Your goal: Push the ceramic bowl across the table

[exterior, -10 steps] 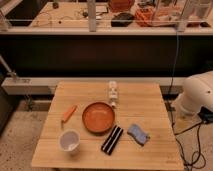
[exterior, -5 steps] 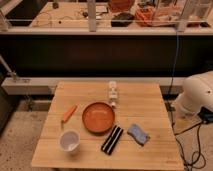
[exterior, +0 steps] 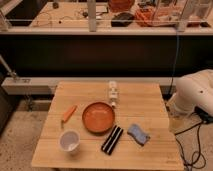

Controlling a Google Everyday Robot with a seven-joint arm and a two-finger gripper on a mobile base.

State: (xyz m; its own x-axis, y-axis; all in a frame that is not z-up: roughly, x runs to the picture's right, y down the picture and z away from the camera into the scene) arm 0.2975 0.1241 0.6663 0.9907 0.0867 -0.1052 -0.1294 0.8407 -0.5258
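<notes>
The ceramic bowl (exterior: 98, 117) is orange-brown, round and shallow. It sits upright near the middle of the wooden table (exterior: 145, 100). My white arm (exterior: 196, 94) is off the table's right edge, well apart from the bowl. Its lower end, where the gripper (exterior: 175, 121) is, hangs beside the table's right edge well above table height. Nothing touches the bowl.
A white cup (exterior: 69, 141) stands at the front left. An orange carrot-like object (exterior: 68, 113) lies left of the bowl. A white bottle (exterior: 113, 94) lies behind it. A black bar (exterior: 112, 139) and a blue sponge (exterior: 138, 134) lie to its front right. A dark counter runs behind the table.
</notes>
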